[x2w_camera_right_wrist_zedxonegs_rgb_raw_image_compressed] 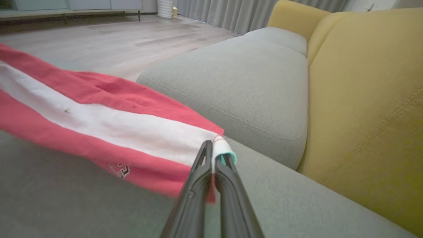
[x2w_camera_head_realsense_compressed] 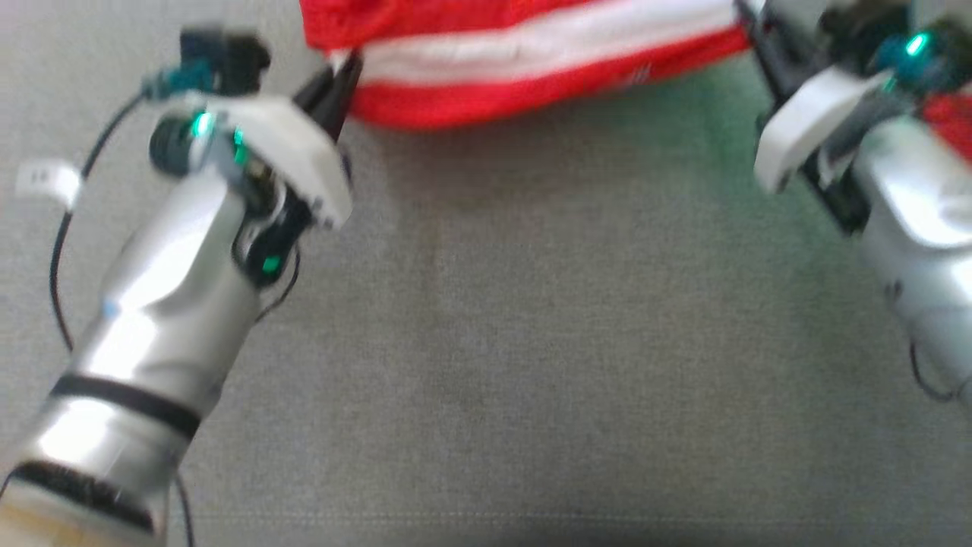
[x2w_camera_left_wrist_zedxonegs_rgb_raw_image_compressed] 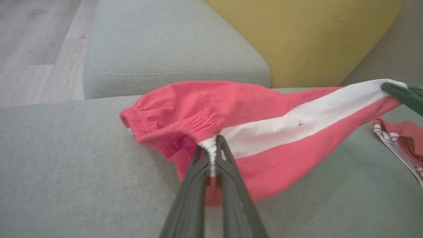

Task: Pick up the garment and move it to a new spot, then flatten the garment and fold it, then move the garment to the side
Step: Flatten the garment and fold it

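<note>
We are pinching the red cotton garment (x2w_camera_left_wrist_zedxonegs_rgb_raw_image_compressed: 264, 138) with its white stripe at both ends, left gripper (x2w_camera_left_wrist_zedxonegs_rgb_raw_image_compressed: 213, 145) at nine o'clock, right gripper (x2w_camera_right_wrist_zedxonegs_rgb_raw_image_compressed: 213, 150) at three; its small dark logo (x2w_camera_right_wrist_zedxonegs_rgb_raw_image_compressed: 119, 169) is unreadable.

Soft daylight, blurred head view

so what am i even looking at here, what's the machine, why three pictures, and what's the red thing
It is a two-armed robot working over a grey sofa seat. The head view looks down from its head; the other two look along each arm's two dark fingers. The left gripper is shut on the elastic waistband end of a red garment with a white stripe. The right gripper is shut on the opposite end, so the cloth hangs stretched between them over the seat. A yellow backrest stands behind, and another red striped piece of cloth lies nearby.
</note>
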### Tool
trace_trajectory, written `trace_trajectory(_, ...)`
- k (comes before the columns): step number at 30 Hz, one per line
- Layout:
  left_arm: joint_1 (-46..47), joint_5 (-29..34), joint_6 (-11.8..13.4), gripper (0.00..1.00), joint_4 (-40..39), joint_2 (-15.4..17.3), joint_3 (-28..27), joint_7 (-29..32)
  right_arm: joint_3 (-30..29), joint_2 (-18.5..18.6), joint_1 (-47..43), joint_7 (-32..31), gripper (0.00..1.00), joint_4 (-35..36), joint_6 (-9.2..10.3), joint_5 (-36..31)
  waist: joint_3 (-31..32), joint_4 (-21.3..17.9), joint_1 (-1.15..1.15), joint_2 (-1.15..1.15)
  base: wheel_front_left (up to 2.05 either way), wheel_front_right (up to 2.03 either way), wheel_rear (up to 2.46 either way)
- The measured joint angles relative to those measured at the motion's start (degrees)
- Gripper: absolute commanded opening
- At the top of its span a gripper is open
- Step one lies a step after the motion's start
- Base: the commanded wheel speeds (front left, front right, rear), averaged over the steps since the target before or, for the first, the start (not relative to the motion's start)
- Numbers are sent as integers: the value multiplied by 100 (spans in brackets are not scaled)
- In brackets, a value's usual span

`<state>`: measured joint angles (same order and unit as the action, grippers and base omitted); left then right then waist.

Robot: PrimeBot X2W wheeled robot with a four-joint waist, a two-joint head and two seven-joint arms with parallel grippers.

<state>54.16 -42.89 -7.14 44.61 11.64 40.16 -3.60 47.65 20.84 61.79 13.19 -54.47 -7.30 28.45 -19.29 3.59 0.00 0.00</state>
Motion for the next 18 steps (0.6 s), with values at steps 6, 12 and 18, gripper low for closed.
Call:
trace_trajectory(6, -730, -294, 0, 0, -276, 424, 513, 108, 806, 93, -621, -130, 0, 127, 0, 330, 586, -59, 0, 0, 0, 0, 0)
trace_trajectory(12, -1303, -454, -1, 0, -580, 728, 865, 143, 1350, 332, -916, -465, 0, 196, 0, 653, 1096, -176, 0, 0, 0, 0, 0)
trace_trajectory(18, -1805, -525, -43, 0, -868, 820, 1103, 157, 1835, 644, -1249, -842, 0, 376, 0, 1022, 1470, -284, 0, 0, 0, 0, 0)
